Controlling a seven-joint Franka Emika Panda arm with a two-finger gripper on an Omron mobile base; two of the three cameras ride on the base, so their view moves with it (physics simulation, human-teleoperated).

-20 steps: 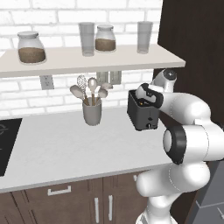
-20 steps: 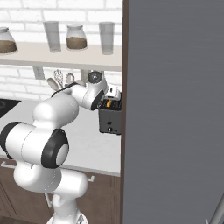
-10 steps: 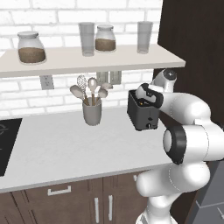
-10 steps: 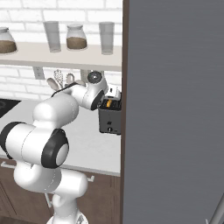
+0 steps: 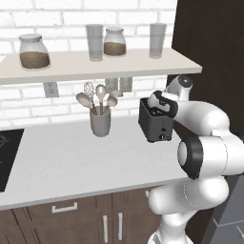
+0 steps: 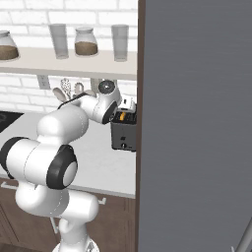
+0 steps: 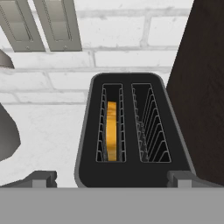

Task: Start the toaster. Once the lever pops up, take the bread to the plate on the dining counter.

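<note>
The dark toaster (image 5: 155,126) stands on the white worktop against the brick wall, beside a dark tall cabinet. From above, the hand view shows the toaster (image 7: 131,131) with two slots. The bread (image 7: 112,131) sits low in the left slot, only its golden crust edge visible. My gripper (image 7: 111,180) hovers just above the toaster's near end, open, with one fingertip on each side of the toaster's width and nothing held. From the base, the gripper (image 5: 160,106) is over the toaster top, also over the toaster (image 6: 123,135). The plate and dining counter are out of view.
A grey utensil cup (image 5: 100,123) with spoons stands left of the toaster. A shelf (image 5: 95,64) with jars and glasses hangs above. The dark cabinet side (image 7: 201,87) is close on the toaster's right. A black cooktop (image 5: 5,157) lies far left. A grey panel (image 6: 197,123) blocks the right.
</note>
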